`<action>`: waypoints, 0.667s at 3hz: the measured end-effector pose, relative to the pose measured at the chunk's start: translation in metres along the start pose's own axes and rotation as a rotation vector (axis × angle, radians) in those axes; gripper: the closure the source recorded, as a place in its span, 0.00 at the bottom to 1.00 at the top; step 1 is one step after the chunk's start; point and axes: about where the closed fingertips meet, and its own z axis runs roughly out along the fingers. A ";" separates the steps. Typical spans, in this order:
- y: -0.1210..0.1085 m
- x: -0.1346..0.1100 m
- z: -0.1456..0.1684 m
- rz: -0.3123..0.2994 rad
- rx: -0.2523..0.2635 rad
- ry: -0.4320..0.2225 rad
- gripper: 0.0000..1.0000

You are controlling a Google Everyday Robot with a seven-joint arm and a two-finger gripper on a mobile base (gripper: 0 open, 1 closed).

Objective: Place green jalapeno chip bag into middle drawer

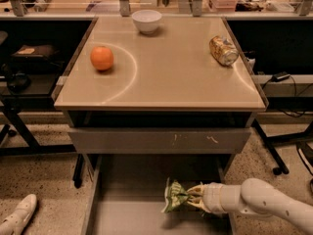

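Note:
The green jalapeno chip bag [174,196] is a small crumpled green foil bag held over the right side of the open middle drawer [127,214], a wide grey metal drawer pulled out below the table. My gripper [191,198] reaches in from the lower right on a white arm and is shut on the bag's right edge. The bag hangs just above the drawer floor; whether it touches the floor is unclear.
On the beige tabletop [161,77] lie an orange [101,58] at the left, a white bowl [146,20] at the back and a gold-brown can [223,50] on its side at the right. A scratched grey drawer front [159,140] sits above the open drawer. A shoe [17,215] lies at the lower left.

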 end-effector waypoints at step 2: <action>-0.004 0.012 0.067 0.018 0.034 -0.067 1.00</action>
